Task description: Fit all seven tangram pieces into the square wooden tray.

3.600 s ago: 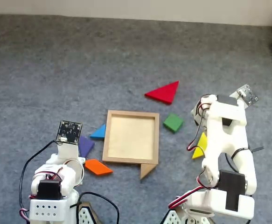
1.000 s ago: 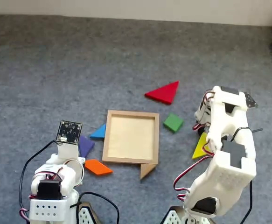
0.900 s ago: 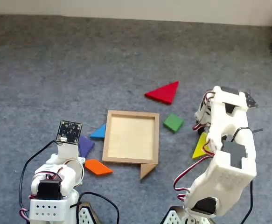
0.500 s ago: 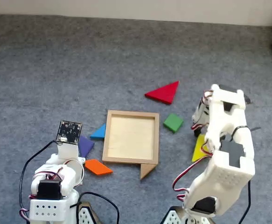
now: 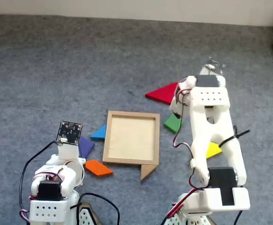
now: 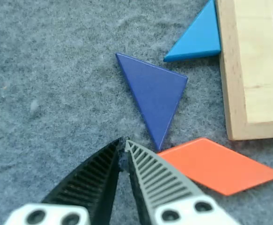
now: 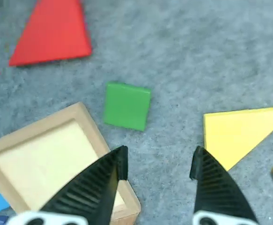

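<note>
No piece yet in square wooden tray (image 5: 131, 114). Right pincer (image 7: 159, 152) partly open, empty, seemingly over green square piece (image 7: 127, 106); next, lower and grip.

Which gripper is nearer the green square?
Right. The right gripper hangs open close to the green square, beside the yellow triangle; the left gripper sits shut by the dark blue triangle, across the tray.
</note>
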Controlling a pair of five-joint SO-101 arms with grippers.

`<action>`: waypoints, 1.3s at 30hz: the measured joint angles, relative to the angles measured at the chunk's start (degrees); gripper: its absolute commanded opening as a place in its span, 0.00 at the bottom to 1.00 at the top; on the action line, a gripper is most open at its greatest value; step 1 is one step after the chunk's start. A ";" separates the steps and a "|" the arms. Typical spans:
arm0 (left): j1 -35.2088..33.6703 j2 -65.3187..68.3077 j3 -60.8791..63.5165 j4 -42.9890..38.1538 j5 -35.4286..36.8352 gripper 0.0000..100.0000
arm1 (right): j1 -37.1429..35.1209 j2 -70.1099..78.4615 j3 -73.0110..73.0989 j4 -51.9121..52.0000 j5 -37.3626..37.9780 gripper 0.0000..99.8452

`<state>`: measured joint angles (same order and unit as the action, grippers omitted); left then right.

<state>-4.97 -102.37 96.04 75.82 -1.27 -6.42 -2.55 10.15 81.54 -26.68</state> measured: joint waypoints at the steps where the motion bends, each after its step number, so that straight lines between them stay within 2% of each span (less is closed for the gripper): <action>1: 0.00 0.00 0.00 0.00 0.00 0.00 | -0.09 0.00 0.00 0.00 0.18 0.21; 4: 0.00 0.00 0.00 0.00 0.00 0.00 | 0.62 0.00 0.00 0.09 0.35 0.24; 8: 0.00 0.00 0.00 0.00 0.00 0.00 | 2.99 0.00 1.76 0.09 -2.20 0.37; 11: 0.00 0.00 0.00 0.00 0.00 0.00 | 3.78 0.00 5.10 -0.09 -4.22 0.42; 14: 0.00 0.00 0.00 0.00 0.00 0.00 | 5.19 0.00 8.44 -0.88 -6.15 0.42; 20: 0.00 0.00 0.00 0.00 0.00 0.00 | 10.29 0.00 18.20 -14.07 -8.70 0.42; 25: 0.00 0.00 0.00 0.00 0.00 0.00 | 11.16 0.00 26.11 -23.56 -8.88 0.42; 39: 0.00 0.00 0.00 0.00 0.00 0.00 | 12.75 -0.18 32.18 -32.44 -12.22 0.42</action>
<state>-4.97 -102.37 96.04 75.82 -1.27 6.33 -2.73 42.33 49.10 -38.90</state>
